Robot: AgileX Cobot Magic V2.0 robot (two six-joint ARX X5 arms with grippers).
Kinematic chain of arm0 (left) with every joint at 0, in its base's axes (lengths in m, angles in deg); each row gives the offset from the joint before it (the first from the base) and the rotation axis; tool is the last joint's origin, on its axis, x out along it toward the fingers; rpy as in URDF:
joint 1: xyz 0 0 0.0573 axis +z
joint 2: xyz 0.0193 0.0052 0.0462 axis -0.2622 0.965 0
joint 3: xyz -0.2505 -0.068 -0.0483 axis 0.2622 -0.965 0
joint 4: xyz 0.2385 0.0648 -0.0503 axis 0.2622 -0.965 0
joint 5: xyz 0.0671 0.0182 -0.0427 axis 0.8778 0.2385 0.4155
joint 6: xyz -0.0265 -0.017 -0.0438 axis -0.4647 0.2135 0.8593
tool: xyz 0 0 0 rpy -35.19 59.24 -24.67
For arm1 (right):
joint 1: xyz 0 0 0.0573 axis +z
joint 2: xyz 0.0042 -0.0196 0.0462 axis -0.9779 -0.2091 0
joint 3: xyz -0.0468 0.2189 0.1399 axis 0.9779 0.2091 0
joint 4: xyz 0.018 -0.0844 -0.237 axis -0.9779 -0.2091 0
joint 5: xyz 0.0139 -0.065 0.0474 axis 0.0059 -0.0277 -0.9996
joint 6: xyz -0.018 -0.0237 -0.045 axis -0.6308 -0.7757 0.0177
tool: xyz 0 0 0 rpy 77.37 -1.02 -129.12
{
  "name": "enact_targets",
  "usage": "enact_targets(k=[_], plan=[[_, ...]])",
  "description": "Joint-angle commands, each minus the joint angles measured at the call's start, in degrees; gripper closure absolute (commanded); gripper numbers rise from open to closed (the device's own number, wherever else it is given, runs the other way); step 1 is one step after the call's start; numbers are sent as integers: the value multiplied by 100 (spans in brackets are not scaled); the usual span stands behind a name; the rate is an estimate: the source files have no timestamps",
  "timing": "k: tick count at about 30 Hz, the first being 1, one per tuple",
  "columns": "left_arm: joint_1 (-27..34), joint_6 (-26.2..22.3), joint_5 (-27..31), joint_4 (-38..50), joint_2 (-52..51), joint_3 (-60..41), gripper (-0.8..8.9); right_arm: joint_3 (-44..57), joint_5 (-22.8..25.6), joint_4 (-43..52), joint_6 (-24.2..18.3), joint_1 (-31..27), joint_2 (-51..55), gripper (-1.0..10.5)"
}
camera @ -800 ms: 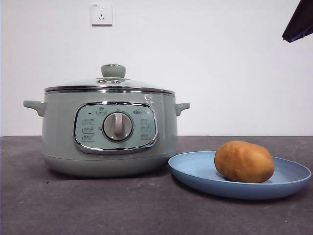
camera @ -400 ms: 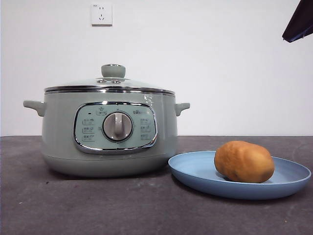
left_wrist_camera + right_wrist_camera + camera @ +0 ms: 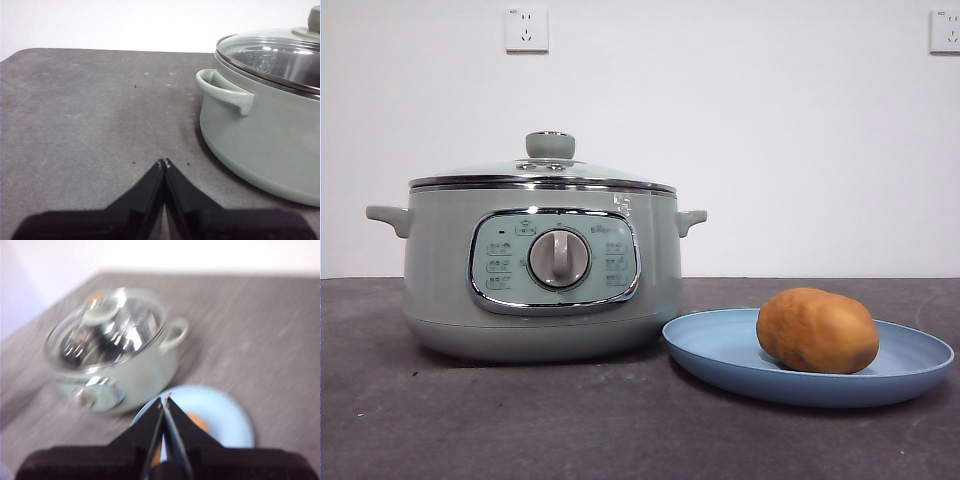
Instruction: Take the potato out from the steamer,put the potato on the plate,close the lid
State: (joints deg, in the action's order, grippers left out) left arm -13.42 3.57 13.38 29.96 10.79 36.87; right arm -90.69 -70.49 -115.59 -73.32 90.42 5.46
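Note:
The golden-brown potato lies on the light-blue plate, right of the sage-green steamer. The glass lid with its green knob sits shut on the steamer. My left gripper is shut and empty, low over the table beside the steamer's handle. My right gripper is shut and empty, high above the plate and the steamer; its view is blurred, and the potato shows partly behind its jaws. Neither gripper shows in the front view.
The dark grey table runs across the front. A white wall with two sockets stands behind. The table's far edge shows in the left wrist view.
The black arm tip at the top right of the front view has gone out of view, uncovering a second wall socket. Steamer, lid, plate and potato have not moved.

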Motion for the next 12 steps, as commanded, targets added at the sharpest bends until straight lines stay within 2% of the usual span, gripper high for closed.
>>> enact_targets(k=[1, 6, 12], plan=[[15, 33, -35, 15, -13, -90, 817, 752, 22, 437, 61, -245, 501, 946], [15, 33, -35, 15, -13, -90, 817, 2135, 59, 1248, 131, -540, 1478, 946], [15, 33, -35, 15, -13, -90, 817, 3088, 765, 1626, 533, -560, 2188, 946]])
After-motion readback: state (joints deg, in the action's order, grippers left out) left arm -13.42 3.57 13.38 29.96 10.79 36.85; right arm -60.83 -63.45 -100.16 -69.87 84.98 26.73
